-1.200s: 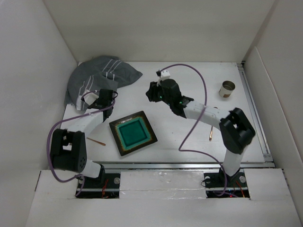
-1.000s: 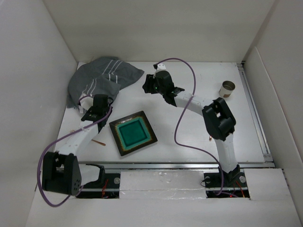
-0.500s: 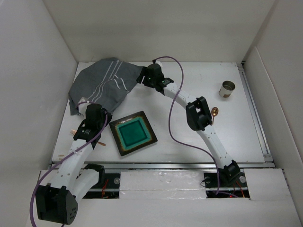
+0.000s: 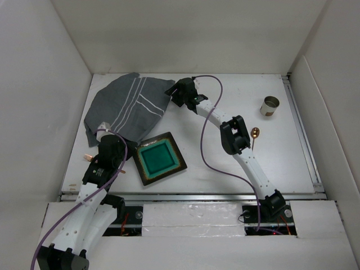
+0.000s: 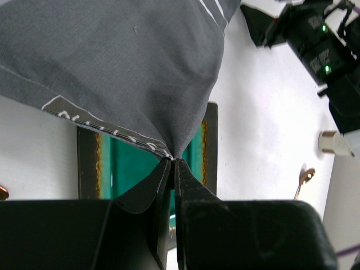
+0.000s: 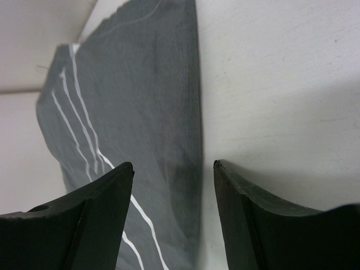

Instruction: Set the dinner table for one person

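a: why is the grey cloth mat with white stripes (image 4: 126,109) stretched like that in the upper left of the top view?

b: our left gripper (image 5: 173,163) is clamped shut on its hemmed near corner, and holds that corner over the far edge of the square plate with a dark rim and teal glazed centre (image 4: 158,158). our right gripper (image 6: 171,169) sits at the mat's far right corner with its jaws apart. the cloth's edge lies in the gap between them, not pinched.

a: so only one of our arms has it?

b: yes. we judge that we are spreading it flat, one corner held and the opposite one about to be gripped.

a: and the large plain white dinner table (image 4: 225,163)?

b: it fills the middle of the top view, with a metal rail (image 4: 225,195) along its lower edge. the mat lies on its upper left part and the plate is left of centre, just beside the mat.

a: shall we count?

b: one mat and one plate. there is one small round metal cup (image 4: 270,105) at the upper right, well apart from the rest. one copper spoon (image 4: 254,135) lies below it. one more copper piece (image 4: 88,158) shows at the left, half hidden by our arm, and we cannot tell what it is.
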Robot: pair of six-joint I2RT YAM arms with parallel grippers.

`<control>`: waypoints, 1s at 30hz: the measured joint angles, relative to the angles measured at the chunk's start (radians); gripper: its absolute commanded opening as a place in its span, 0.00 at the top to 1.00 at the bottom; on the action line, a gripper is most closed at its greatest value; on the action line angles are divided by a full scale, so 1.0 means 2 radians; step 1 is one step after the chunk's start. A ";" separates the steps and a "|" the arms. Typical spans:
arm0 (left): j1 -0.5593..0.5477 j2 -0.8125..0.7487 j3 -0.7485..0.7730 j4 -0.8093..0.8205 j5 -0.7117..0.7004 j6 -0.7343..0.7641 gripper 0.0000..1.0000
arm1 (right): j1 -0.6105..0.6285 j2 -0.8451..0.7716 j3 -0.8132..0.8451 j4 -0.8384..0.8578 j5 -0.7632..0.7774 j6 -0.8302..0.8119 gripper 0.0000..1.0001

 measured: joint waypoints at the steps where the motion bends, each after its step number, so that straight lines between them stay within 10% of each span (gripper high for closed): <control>1: -0.004 -0.004 0.000 -0.006 0.002 0.001 1.00 | -0.001 0.003 0.003 0.003 -0.001 0.012 0.37; 7: -0.015 -0.028 0.020 -0.046 -0.008 0.006 1.00 | -0.001 0.022 0.015 0.029 -0.007 0.058 0.43; 11: -0.017 -0.031 0.045 -0.055 -0.018 0.010 1.00 | -0.002 0.028 0.018 0.031 -0.007 0.067 0.90; 14: -0.017 -0.030 0.055 -0.055 -0.026 0.013 1.00 | -0.002 0.018 -0.024 0.061 0.005 0.067 0.98; 30: -0.018 0.163 0.052 0.099 -0.050 -0.035 1.00 | -0.109 -0.305 -0.450 0.221 0.057 -0.071 1.00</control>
